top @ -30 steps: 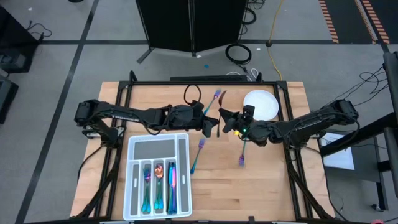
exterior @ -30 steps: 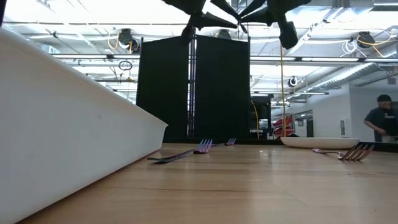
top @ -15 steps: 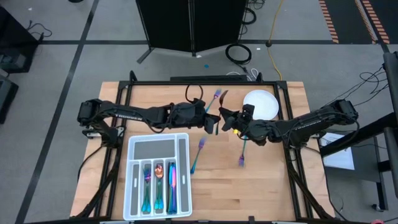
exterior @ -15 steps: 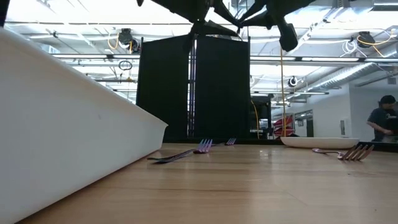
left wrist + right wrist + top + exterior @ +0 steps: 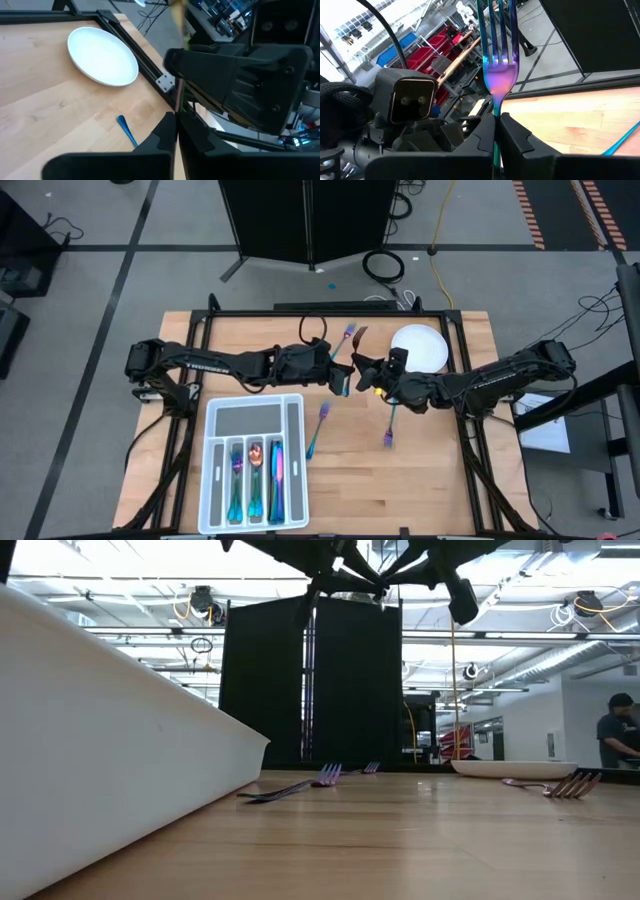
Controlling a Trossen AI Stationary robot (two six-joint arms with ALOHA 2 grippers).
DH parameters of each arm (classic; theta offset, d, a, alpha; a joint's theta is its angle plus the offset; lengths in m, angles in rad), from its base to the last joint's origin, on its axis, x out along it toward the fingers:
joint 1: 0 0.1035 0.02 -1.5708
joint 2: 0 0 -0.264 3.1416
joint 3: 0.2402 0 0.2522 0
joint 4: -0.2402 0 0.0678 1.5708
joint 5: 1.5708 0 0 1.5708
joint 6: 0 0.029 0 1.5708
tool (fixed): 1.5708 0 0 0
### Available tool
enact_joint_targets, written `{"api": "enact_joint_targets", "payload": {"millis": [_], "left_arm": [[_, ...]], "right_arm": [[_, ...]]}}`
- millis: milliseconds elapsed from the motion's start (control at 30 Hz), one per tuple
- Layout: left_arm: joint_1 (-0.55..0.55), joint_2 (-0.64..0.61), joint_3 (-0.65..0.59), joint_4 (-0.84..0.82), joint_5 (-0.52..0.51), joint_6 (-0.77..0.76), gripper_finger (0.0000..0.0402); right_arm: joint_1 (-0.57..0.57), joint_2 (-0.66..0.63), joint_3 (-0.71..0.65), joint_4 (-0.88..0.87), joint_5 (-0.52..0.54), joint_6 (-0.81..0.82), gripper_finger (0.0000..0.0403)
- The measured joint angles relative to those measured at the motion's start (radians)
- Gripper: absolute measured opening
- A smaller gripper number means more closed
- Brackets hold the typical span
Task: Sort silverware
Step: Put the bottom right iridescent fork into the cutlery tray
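Right gripper (image 5: 495, 131) pinches the fork (image 5: 496, 65) upright, tines above its fingers, while left gripper (image 5: 175, 127) pinches the same handle, looks like a handoff.

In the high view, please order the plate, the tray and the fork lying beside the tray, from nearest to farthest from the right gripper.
From the right gripper:
1. Plate, at the table's far right.
2. Fork, on the table beside the tray.
3. Tray, at the near left.
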Motion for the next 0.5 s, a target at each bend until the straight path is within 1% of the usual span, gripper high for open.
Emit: {"api": "enact_joint_targets", "payload": {"millis": [100,200,333,433,500], "left_arm": [[-0.001,0.0,0.0,-0.002,0.004,0.009,0.0008],[-0.002,0.0,0.0,-0.004,0.004,0.009,0.0004],[0.012,-0.009,-0.001,-0.033,-0.005,0.006,0.0002],[0.039,-0.024,-0.002,-0.078,-0.012,0.006,0.0002],[0.054,-0.064,-0.004,-0.15,0.02,0.006,0.0001]], "right_arm": [[0.0,0.0,0.0,0.0,-0.021,-0.016,0.0004],[0.0,-0.003,0.0,0.0,-0.037,-0.057,0.0022],[0.003,-0.057,0.0,-0.028,-0.083,-0.125,0.0067],[0.006,-0.135,0.002,-0.108,-0.116,-0.16,0.0107],[0.009,-0.192,0.002,-0.182,-0.149,-0.18,0.013]]}}
